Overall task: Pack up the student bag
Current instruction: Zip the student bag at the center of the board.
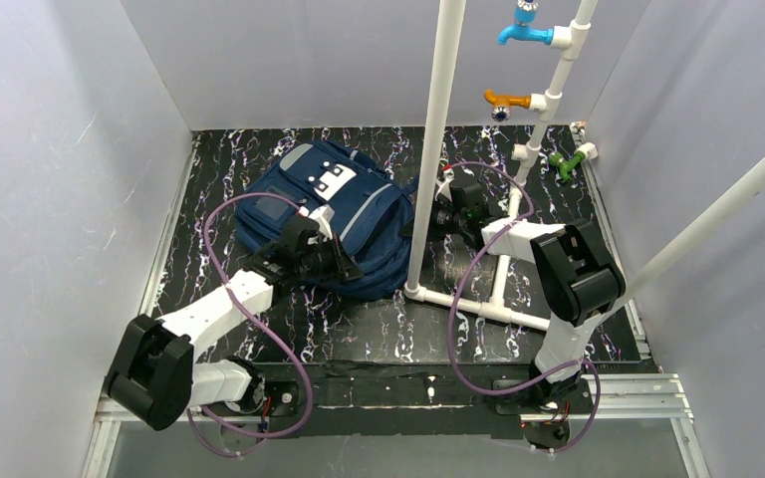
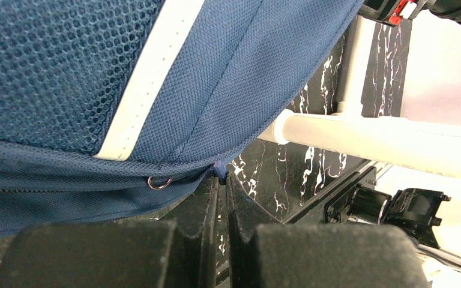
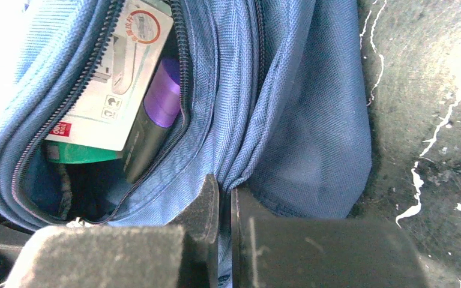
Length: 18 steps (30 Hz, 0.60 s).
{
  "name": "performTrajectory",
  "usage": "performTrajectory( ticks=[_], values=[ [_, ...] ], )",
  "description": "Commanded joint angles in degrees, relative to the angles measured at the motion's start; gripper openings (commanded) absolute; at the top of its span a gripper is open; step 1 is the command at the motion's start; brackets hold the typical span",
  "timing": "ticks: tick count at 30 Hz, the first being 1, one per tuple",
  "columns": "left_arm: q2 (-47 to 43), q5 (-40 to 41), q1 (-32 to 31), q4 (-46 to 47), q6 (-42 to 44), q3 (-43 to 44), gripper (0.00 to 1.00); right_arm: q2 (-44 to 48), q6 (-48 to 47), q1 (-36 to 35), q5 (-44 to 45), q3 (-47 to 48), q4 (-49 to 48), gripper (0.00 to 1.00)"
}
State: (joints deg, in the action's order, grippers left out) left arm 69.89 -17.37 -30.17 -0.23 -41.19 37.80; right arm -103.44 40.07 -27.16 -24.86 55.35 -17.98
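Student bag (image 1: 344,204) fabric is sitting pinched in both pairs of fingers. The left gripper (image 2: 221,185) is pressing its jaws together on a small fold of the navy seam, just beside a little metal ring (image 2: 159,182) — no gap is showing between them. The right gripper (image 3: 223,191) is likewise clamping a pleat of blue cloth just beside the zip opening (image 3: 174,138), its jaws almost meeting.

Going outward, the opening is gaping on the right arm's side. Inside it a printed box (image 3: 117,78) and a purple item (image 3: 163,93) are lying together; what is lying deeper I cannot tell. The student bag is lying flat on the black marbled table (image 1: 359,329), towards the far left, with its long axis running from far left to near right. The left gripper is holding its near edge, and the right gripper is holding the side that is facing the white pipe frame (image 1: 436,149). So the bag is lying between the two arms and neither is nearer — each one is touching it.

I am judging that the coming move is depending on this: the mouth is facing the right arm, so widening or closing it is asking the two grips to work against each other across the bag.
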Motion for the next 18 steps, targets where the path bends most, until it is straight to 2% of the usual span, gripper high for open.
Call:
performTrajectory(
  ticks=[1,3,5,9,13,15,18],
  values=[
    [-0.2,-1.6,-1.6,3.9,-1.3,3.6,0.00,3.9,-9.6,-2.4,1.5,4.7,9.4,0.07],
    [1.5,-1.9,-1.6,3.9,-0.7,5.2,0.00,5.3,-14.3,-2.4,3.8,6.8,14.7,0.13],
    [4.3,-3.6,-1.5,4.1,-0.3,7.4,0.00,5.6,-16.7,-2.4,5.1,8.2,17.0,0.15],
    [8.4,-5.2,-1.1,5.0,-0.6,10.2,0.00,2.0,-17.2,-2.4,-0.6,12.5,17.5,0.01],
    [10.1,-6.2,-0.4,9.1,-3.8,11.0,0.00,0.1,-16.5,-2.7,1.0,16.0,13.5,0.01],
    [10.9,-6.2,0.2,10.4,-5.4,11.2,0.00,-2.3,-17.7,-2.6,2.0,20.3,16.2,0.01],
    [12.2,-6.6,1.1,10.6,-6.6,11.2,0.00,-3.8,-22.9,-2.6,7.8,25.5,26.7,0.22]
  ],
)
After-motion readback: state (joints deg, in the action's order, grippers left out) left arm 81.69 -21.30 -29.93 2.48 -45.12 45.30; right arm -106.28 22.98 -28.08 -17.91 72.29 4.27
